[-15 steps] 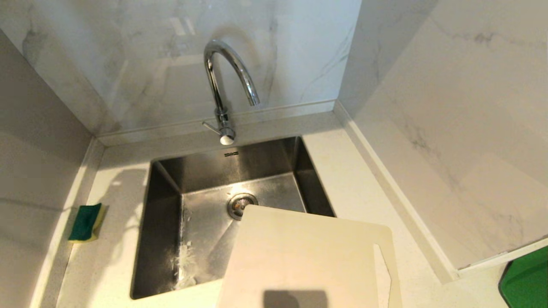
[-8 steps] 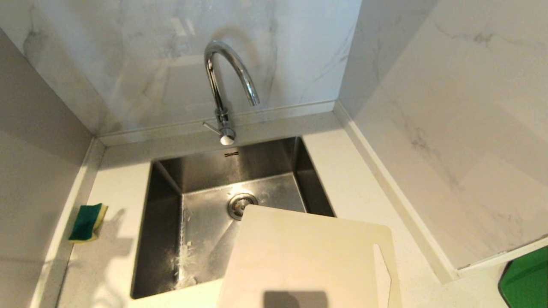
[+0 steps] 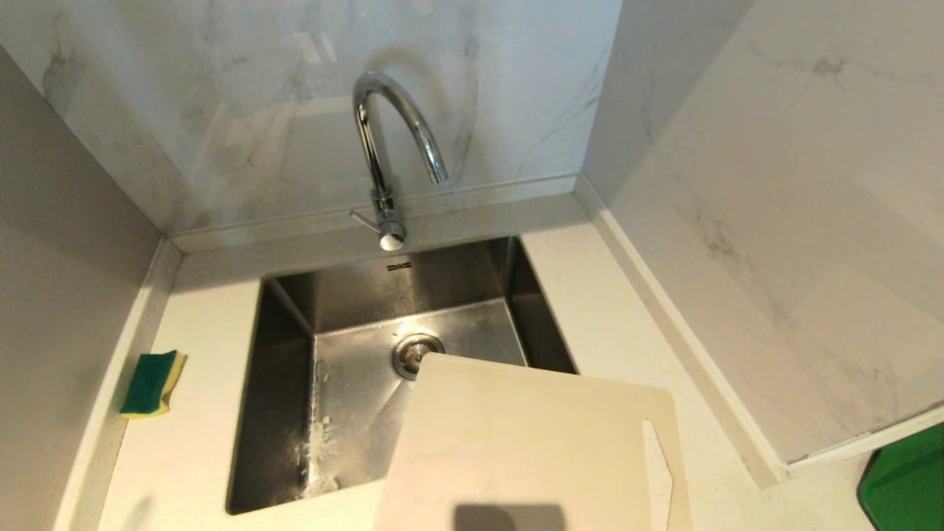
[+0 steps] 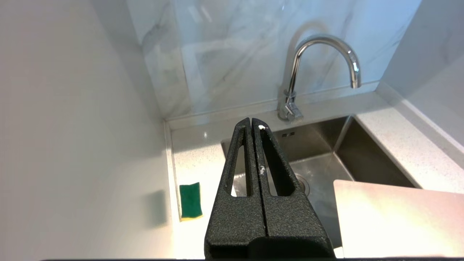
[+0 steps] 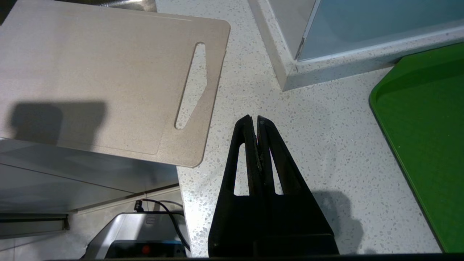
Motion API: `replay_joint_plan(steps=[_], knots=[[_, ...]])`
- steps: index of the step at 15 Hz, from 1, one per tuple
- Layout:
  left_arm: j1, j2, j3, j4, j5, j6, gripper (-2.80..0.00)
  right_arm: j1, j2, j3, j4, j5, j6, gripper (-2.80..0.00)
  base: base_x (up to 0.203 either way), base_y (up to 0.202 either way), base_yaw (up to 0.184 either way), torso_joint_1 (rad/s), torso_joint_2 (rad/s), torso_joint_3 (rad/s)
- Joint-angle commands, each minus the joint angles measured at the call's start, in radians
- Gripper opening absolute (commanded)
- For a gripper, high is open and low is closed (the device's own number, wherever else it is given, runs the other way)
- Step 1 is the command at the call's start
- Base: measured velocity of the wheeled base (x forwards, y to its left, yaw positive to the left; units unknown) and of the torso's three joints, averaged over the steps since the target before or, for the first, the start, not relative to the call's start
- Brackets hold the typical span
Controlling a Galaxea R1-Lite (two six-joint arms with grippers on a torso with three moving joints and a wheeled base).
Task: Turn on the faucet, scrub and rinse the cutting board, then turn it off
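Sponge (image 3: 153, 383), green over yellow, lay on the counter (image 3: 199, 457) left of the steel sink (image 3: 280, 413); the arm shadow near it a second earlier was gone. Behind the sink rose the chrome faucet (image 3: 391, 140). The cream cutting board (image 3: 531, 450) overhung the sink's front right corner, handle slot rightward. No writing was legible. Left gripper (image 4: 252, 125) and right gripper (image 5: 253, 121) were pressed together, empty

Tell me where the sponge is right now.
In the head view the sponge lies on the counter left of the sink, close to the left wall, far from the cutting board at front right.
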Motion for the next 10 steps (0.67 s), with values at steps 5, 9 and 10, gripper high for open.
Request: replay_joint_plan(steps=[5,9,10], knots=[[-0.001,-0.251,0.206,0.004,-0.001,0.001,-2.8,0.0,0.001,0.0,0.001,0.001,0.0,-2.8,0.0,0.0,0.0,0.0,0.0,0.0],[-0.003,-0.37,0.393,0.004,0.004,0.003,-2.8,0.0,0.001,0.0,0.001,0.001,0.0,-2.8,0.0,0.0,0.0,0.0,0.0,0.0],[-0.004,-0.391,0.449,0.0,0.003,0.007,-2.8,0.0,0.001,0.0,0.001,0.0,0.0,-2.8,0.0,0.0,0.0,0.0,0.0,0.0]])
